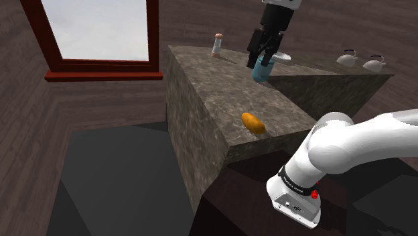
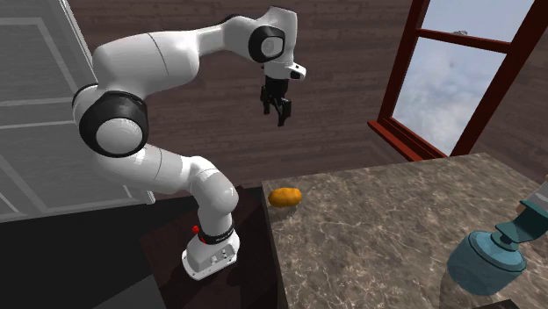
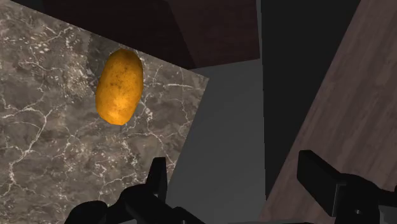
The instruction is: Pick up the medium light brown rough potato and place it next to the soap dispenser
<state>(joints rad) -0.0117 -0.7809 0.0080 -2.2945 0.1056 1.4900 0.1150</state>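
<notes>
An orange-brown potato [image 1: 253, 123] [image 2: 285, 197] [image 3: 119, 86] lies on the marbled stone counter [image 1: 289, 111] [image 2: 378, 224] [image 3: 51, 153], close to its corner by the stand. My gripper [image 1: 266, 55] [image 2: 281, 117] [image 3: 238, 184] hangs open high above the counter's edge, well clear of the potato, with nothing between its fingers. The teal soap dispenser [image 1: 262, 71] [image 2: 483, 259] stands farther along the counter. In the shoulder view the gripper partly overlaps the dispenser.
A small pale bottle [image 1: 217, 45] stands at the counter's far corner. Two kettles [image 1: 347, 59] [image 1: 374, 64] sit on a farther surface. A red-framed window [image 1: 100, 30] [image 2: 474, 79] is in the wall. Dark floor drops off beside the counter edge.
</notes>
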